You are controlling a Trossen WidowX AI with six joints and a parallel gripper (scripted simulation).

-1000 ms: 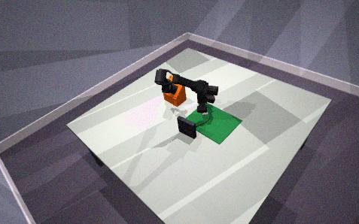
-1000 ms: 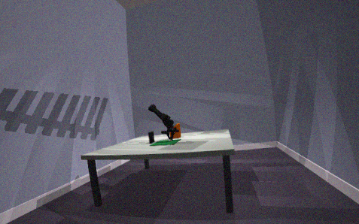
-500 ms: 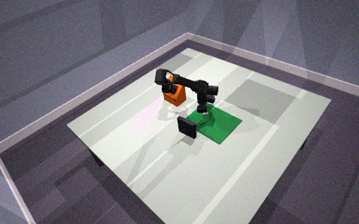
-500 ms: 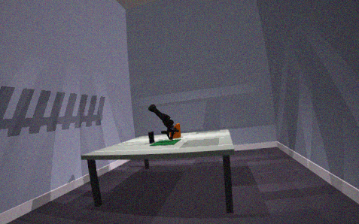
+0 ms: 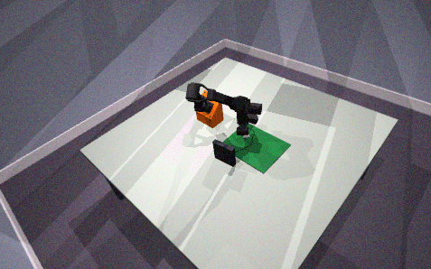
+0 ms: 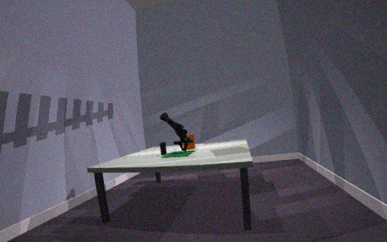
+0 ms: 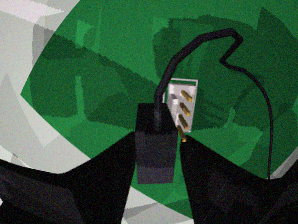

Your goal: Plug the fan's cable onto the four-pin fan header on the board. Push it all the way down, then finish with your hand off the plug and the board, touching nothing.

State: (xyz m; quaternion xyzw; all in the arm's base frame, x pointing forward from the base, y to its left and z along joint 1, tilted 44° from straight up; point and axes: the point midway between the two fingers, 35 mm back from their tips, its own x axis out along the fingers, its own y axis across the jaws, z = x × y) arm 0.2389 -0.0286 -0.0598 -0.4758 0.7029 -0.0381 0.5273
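Note:
The black plug (image 7: 156, 155) stands between the fingers of my gripper (image 7: 158, 140) (image 5: 245, 135), which is shut on it. The white four-pin header (image 7: 190, 103) on the green board (image 5: 267, 155) (image 6: 169, 154) (image 7: 115, 55) shows just right of the plug in the wrist view, its gold pins uncovered. The plug is beside the header in that view, not on the pins; its height above the board is hard to tell. The black cable (image 7: 200, 39) rises from the plug and curves right. The black fan (image 5: 224, 153) (image 6: 163, 149) stands upright at the board's edge.
An orange block (image 5: 210, 115) stands by the arm's base, behind the board. The black arm (image 5: 222, 97) (image 6: 176, 127) reaches over the board. The pale table (image 5: 257, 217) (image 6: 222, 159) carries all of it.

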